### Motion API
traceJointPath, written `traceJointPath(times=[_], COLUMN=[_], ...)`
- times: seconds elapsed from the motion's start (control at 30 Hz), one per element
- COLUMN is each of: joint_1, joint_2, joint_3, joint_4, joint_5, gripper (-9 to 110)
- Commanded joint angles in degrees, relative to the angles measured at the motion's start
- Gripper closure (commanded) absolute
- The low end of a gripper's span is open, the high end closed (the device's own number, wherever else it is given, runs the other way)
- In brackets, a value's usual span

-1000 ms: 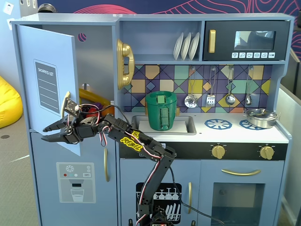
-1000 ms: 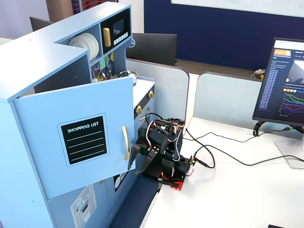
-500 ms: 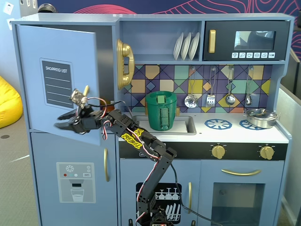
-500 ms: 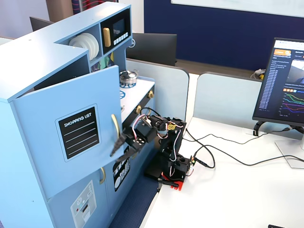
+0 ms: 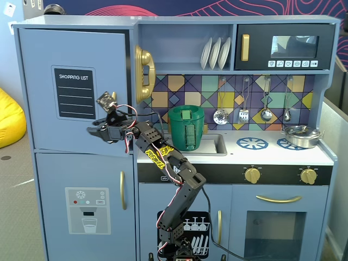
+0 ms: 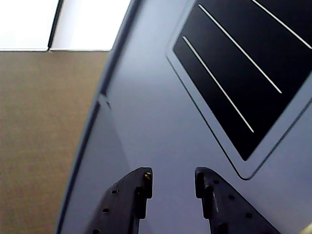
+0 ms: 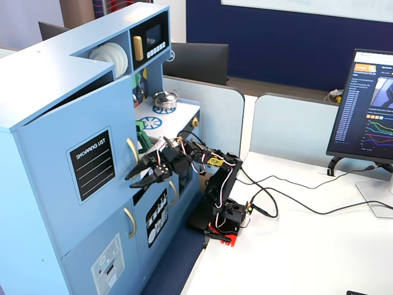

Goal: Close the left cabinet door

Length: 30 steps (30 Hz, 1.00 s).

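Note:
The left cabinet door point(image 5: 73, 60) is a large light-blue panel with a black "SHOPPING LIST" chalkboard point(image 5: 74, 92) and a curved gold handle point(image 5: 144, 73). In the side fixed view the door point(image 7: 67, 129) stands slightly ajar, with a dark gap under the cabinet top. My gripper point(image 5: 91, 129) is open and empty, and points at the door's lower part just below the chalkboard. It also shows in the side fixed view point(image 7: 131, 180). In the wrist view my gripper point(image 6: 173, 178) has its jaws apart close to the blue panel point(image 6: 161, 122), with the chalkboard point(image 6: 243, 73) at upper right. I cannot tell whether the tips touch it.
Below is the blue door with the dispenser graphic point(image 5: 87, 209). A green pot point(image 5: 186, 128) stands by the sink to the right of my arm. My arm's base point(image 7: 224, 215) sits on a white table with cables point(image 7: 288, 196) and a monitor point(image 7: 368, 104).

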Motion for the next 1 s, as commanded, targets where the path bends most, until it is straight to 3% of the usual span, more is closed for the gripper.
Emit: traceJointPath(times=[0.0,0.3,0.5,0.73,0.97], joint_1=[5.0,13.5,13.9,3.6,-5.4], joint_2=[-0.5,-7.4,-6.3,0.3,7.8], joint_3=[-2.3,-7.3,-6.2,-4.4,-0.3], joint_4=[-3.3,-5.7,-4.7,1.6,6.3], joint_5=[0.9,2.5,3.1,7.1,2.2], gripper=[102,102,102,102,102])
